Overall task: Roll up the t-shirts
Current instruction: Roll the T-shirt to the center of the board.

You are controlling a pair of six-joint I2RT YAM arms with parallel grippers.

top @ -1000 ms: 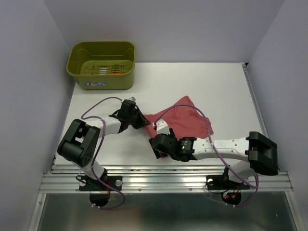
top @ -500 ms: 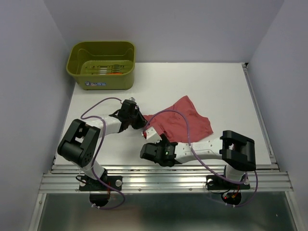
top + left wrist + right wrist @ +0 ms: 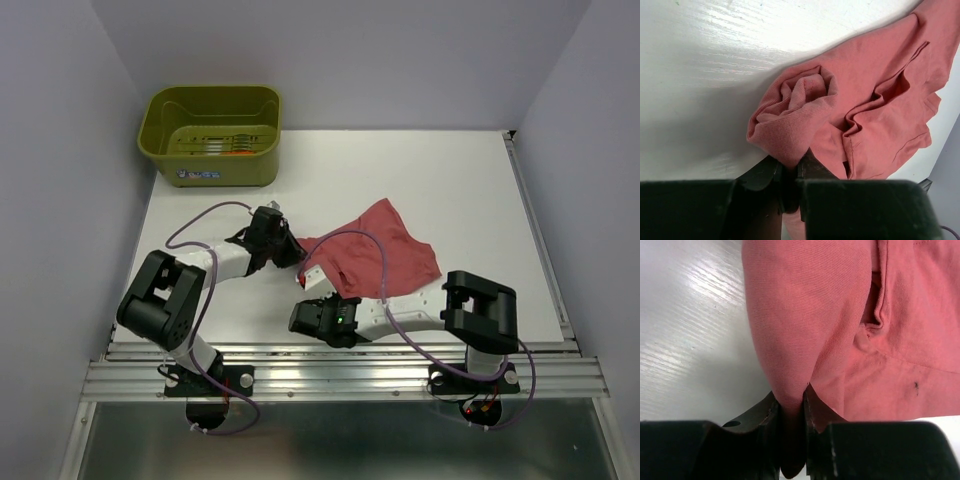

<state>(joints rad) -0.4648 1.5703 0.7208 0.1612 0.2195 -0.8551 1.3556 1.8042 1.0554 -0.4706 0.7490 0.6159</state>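
Observation:
A dusty rose t-shirt (image 3: 385, 250) lies crumpled on the white table, right of centre. My left gripper (image 3: 291, 251) is at its left tip and is shut on a bunched, partly rolled fold of the t-shirt (image 3: 800, 107), with cloth pinched between the left gripper's (image 3: 789, 167) fingers. My right gripper (image 3: 316, 285) is at the shirt's near-left edge. In the right wrist view the right gripper (image 3: 791, 400) is shut on a thick fold of the t-shirt (image 3: 805, 315), which hangs down between the fingers.
An olive-green tub (image 3: 212, 133) stands at the back left corner, with a slim orange-red streak (image 3: 232, 153) on its floor. The right arm's elbow (image 3: 478, 305) is folded back near the front rail (image 3: 340, 375). Purple cables loop over both arms.
The right arm folded in and its gripper came down onto the shirt's near edge, then shut on a fold. The shirt's near edge shifted. The left gripper stayed put.

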